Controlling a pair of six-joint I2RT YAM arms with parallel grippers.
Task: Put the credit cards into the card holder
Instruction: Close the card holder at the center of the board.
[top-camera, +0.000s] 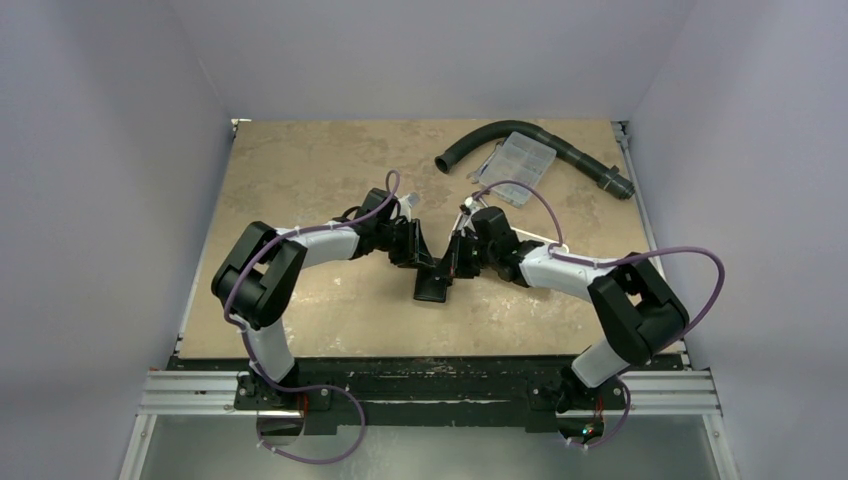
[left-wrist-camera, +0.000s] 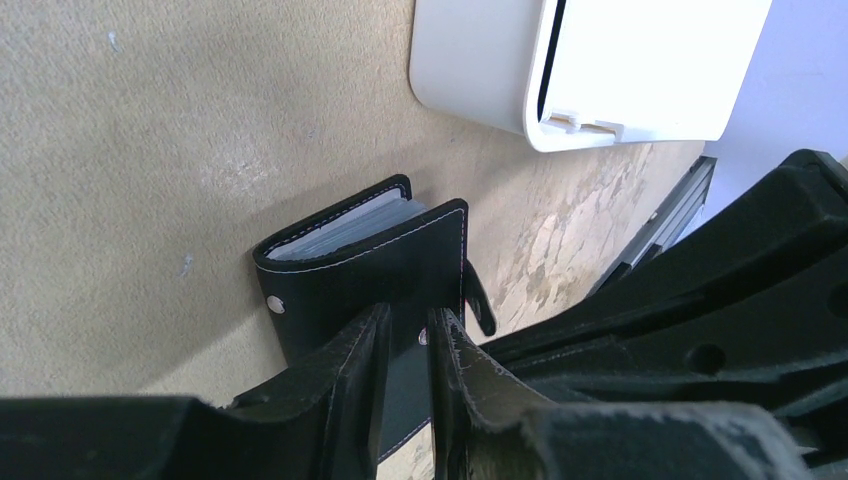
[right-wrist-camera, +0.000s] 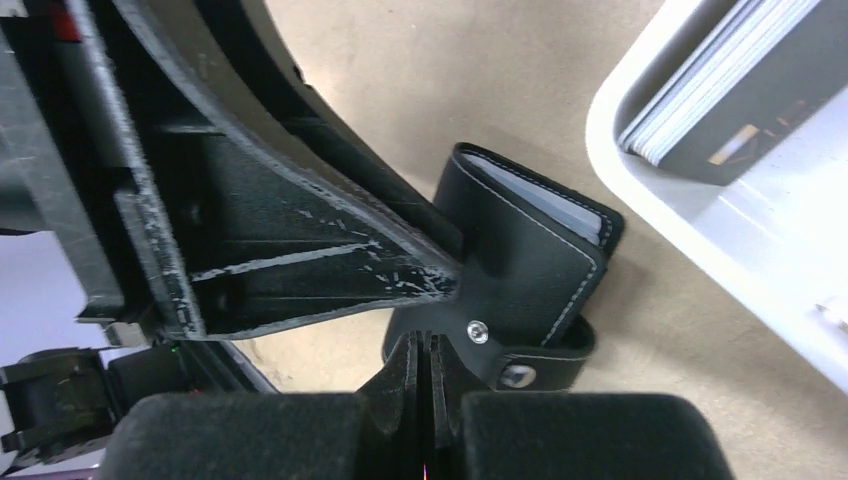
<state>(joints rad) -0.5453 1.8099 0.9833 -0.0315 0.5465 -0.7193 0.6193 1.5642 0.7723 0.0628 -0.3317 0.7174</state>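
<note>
Card holder (left-wrist-camera: 370, 255) is lying on the worktop (top-camera: 300, 170) at its centre, between the two arms, folded almost shut with pale sleeves showing at its open edge. Left hand (left-wrist-camera: 408, 318) is part open over one black cover of the card holder, both fingers on the same side. Right hand (right-wrist-camera: 421, 348) is fully closed, fingers pressed together, tips touching the holder's edge just beside the silver snap. Cannot tell if it is pinching anything. Snap strap (right-wrist-camera: 545, 365) is hanging loose, unfastened, at 5 o'clock of the holder in the right wrist view. White tray (left-wrist-camera: 480, 70) is sitting near the holder, at 1 o'clock of it in the left wrist view. Stack of cards (right-wrist-camera: 690, 95) is standing on edge inside the tray. Black hose (top-camera: 470, 145) and clear box (top-camera: 522, 155) are lying touching each other at 1 o'clock of the worktop, well apart from the holder.
</note>
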